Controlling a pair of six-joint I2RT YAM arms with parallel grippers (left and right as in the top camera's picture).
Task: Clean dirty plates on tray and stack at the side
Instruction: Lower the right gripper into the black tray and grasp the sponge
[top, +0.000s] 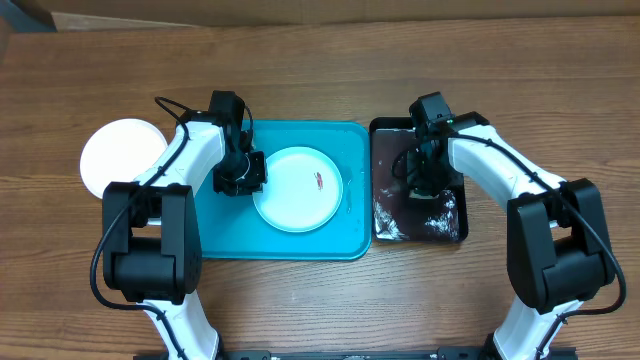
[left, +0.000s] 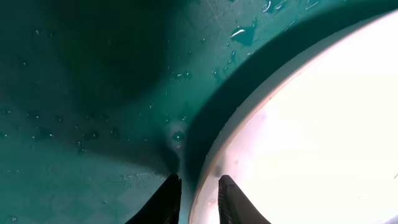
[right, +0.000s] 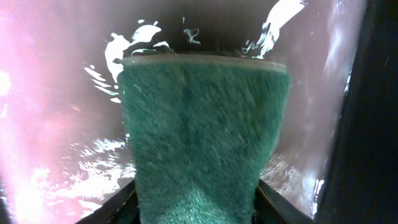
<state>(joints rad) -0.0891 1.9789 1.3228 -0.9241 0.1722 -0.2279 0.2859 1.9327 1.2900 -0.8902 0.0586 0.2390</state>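
A white plate (top: 297, 189) with a small red-brown smear (top: 318, 181) lies on the turquoise tray (top: 220, 235). My left gripper (top: 243, 178) is at the plate's left rim. In the left wrist view its fingers (left: 199, 199) straddle that rim, one on the wet tray (left: 93, 93) side and one over the plate (left: 311, 124), not closed on it. Another white plate (top: 120, 158) sits on the table left of the tray. No third plate shows. My right gripper (top: 420, 185) is over the black tray (top: 390, 140), opening around a green sponge (right: 205, 124).
The black tray sits against the turquoise tray's right edge, with white foam (top: 440, 215) on its near part and a wet, glossy floor (right: 62, 93). Water drops (left: 239, 34) lie on the turquoise tray. Bare wooden table (top: 330, 300) lies in front.
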